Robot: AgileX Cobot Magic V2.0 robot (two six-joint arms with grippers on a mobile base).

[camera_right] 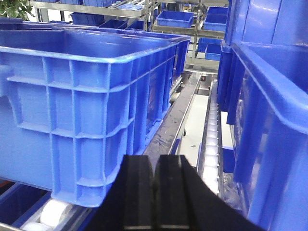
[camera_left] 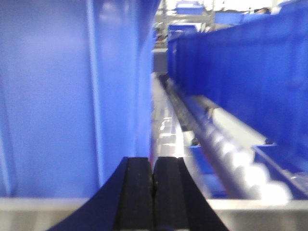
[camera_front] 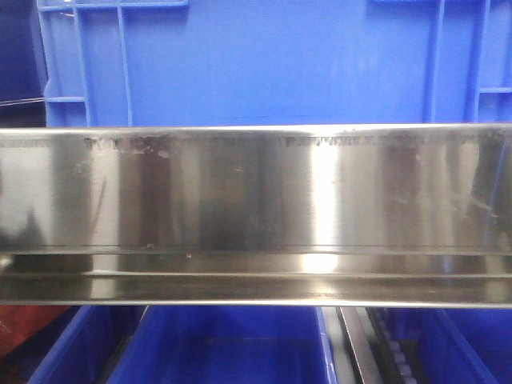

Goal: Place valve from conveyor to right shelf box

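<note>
The valve and the conveyor are out of view. The shelf's shiny brushed-metal front lip [camera_front: 256, 192] fills the middle of the front view, with a blue box [camera_front: 264, 64] standing on it behind. My left gripper [camera_left: 153, 166] is shut and empty, just right of a blue box wall [camera_left: 57, 96]. My right gripper [camera_right: 156, 166] is shut and empty, pointing into the gap between a large blue box [camera_right: 82, 106] on the left and another blue box [camera_right: 274, 125] on the right.
Lower blue bins [camera_front: 224, 344] sit under the shelf lip. White roller tracks [camera_right: 211, 139] and a metal rail [camera_right: 175, 120] run between the boxes. More blue boxes [camera_left: 240, 62] line the rack to the right in the left wrist view.
</note>
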